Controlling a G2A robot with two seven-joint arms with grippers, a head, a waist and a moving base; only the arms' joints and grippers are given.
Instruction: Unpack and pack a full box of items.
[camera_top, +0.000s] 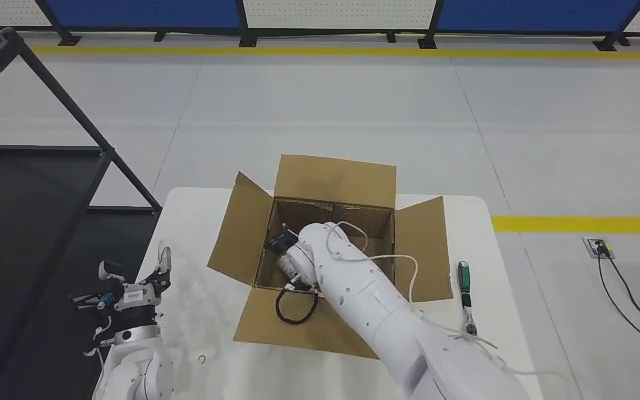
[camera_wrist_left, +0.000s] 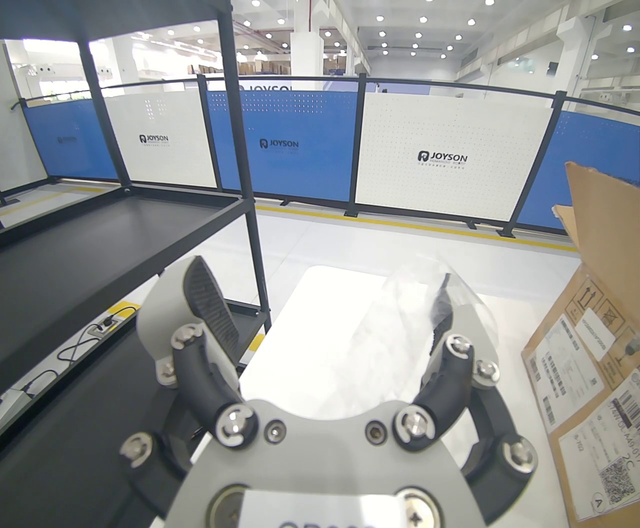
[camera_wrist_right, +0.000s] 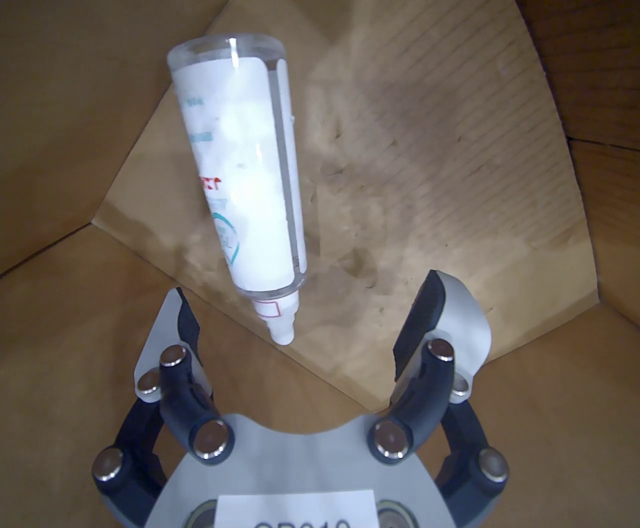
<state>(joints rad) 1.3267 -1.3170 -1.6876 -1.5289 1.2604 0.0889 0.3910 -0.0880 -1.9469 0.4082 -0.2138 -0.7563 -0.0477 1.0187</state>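
Now the right claw (camera_wrist_right: 306, 295) is down inside the box (camera_wrist_right: 425, 175). Its two fingers are spread wide and hold nothing. Just past the fingers a white tube (camera_wrist_right: 240, 175) lies on the box floor, with its thin nose pointing back at the claw. The claw is not touching it.

I think the next job is to grab the tube and lift it out. Here is what could go wrong. The tube is round and smooth, so it may roll away if only one finger bumps it. The nose is closest to the claw, and a pinch there could let the tube slip out or swing. The box walls stand close all around, so the arm could knock them and push the box.

A black cord (camera_top: 296, 308) hangs from the arm's wrist, over the front flap.

The left claw (camera_wrist_left: 322, 282) waits at the left edge of the counter (camera_top: 200, 330), also spread wide. Some clear plastic (camera_wrist_left: 425, 295) sits by one finger, but I cannot tell if it touches. A ratchet wrench lies beside the box.
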